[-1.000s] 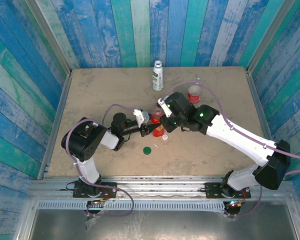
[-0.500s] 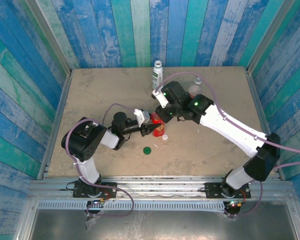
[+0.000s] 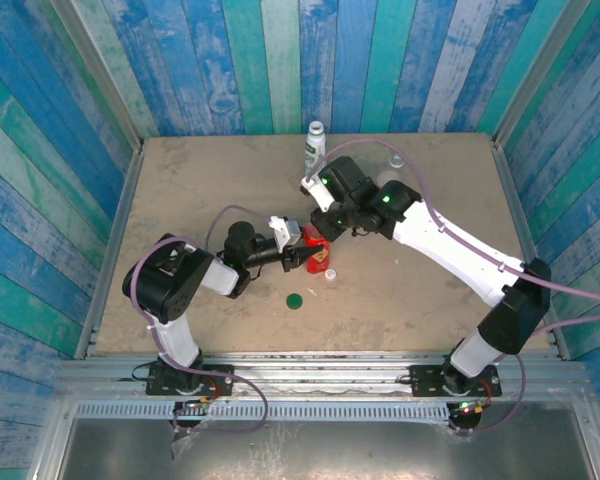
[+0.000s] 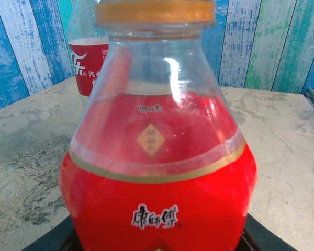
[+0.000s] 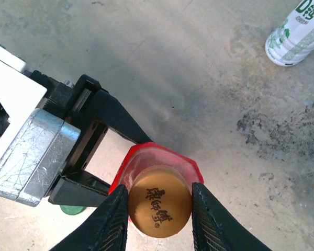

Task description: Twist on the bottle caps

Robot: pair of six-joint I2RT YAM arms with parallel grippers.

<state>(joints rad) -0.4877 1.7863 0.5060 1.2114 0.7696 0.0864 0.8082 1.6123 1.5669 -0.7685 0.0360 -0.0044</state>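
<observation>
The red bottle [image 4: 157, 198] stands upright on the table with my left gripper [image 3: 308, 258] shut on its lower body. Both black left fingers reach the bottle's sides in the right wrist view. The orange cap [image 5: 159, 205] sits on the bottle's neck, and my right gripper [image 5: 159, 212] is shut on it from above, a ribbed finger [image 5: 111, 222] on either side. The dark green cap [image 3: 295, 299] lies loose in front of the bottle. A small white cap [image 3: 330, 276] lies just to its right.
The white bottle with green print [image 3: 315, 150] stands at the back of the table. A clear bottle with a red label [image 4: 89, 55] stands behind the red one, mostly under my right arm [image 3: 430, 240] in the top view. Blue plank walls enclose the table.
My right arm has swung back and to the left and turned its wrist over the red bottle. It now covers the clear bottle. The left arm has stayed put.
</observation>
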